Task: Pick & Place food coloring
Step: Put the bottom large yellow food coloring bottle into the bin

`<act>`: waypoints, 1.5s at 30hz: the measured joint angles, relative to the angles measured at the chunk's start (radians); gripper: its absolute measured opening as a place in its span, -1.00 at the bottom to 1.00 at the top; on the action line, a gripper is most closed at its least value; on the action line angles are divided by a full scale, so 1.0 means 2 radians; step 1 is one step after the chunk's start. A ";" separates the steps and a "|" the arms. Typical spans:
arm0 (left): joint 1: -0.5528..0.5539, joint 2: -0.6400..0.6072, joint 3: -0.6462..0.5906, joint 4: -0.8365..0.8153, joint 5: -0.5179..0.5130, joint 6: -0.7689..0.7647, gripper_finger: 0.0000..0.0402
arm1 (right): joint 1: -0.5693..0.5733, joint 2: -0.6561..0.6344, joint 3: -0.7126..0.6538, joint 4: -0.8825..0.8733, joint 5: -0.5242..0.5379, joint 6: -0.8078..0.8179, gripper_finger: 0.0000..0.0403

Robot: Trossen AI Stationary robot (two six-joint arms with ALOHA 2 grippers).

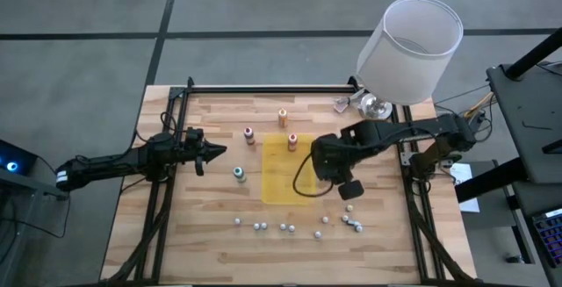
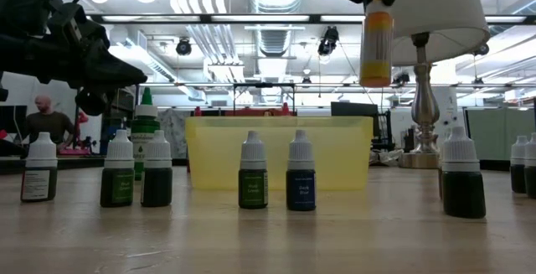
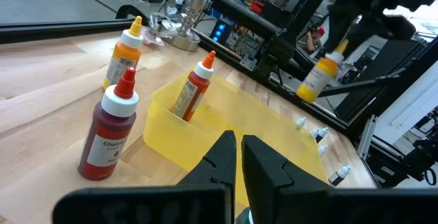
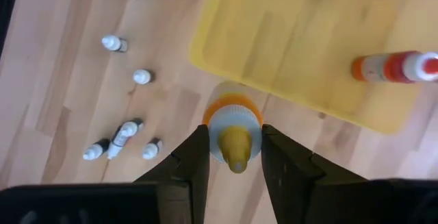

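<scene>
Your yellow food coloring bottle [image 4: 234, 129] hangs above the surface, pinched at its cap by the right end effector [image 4: 233, 152], beside the yellow tray [image 1: 290, 168]. The left end effector [image 3: 234, 157], pressed together, waits near the left edge.

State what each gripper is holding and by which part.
The right gripper holds a small yellow bottle with an orange band by its upper end, near the cap, lifted clear of the wooden table. The left gripper is shut and holds nothing.
</scene>
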 joint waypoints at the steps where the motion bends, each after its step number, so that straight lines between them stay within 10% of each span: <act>1: 0.000 0.000 0.000 0.000 0.000 0.000 -1.00 | -0.005 0.000 0.002 -0.001 0.000 -0.001 -0.49; 24: 0.000 0.000 0.000 0.000 0.000 0.000 -1.00 | -0.110 0.020 0.015 0.003 -0.001 -0.016 -0.49; 45: 0.000 0.001 0.000 0.000 0.000 0.000 -1.00 | -0.190 0.174 0.214 -0.074 -0.001 0.020 -0.49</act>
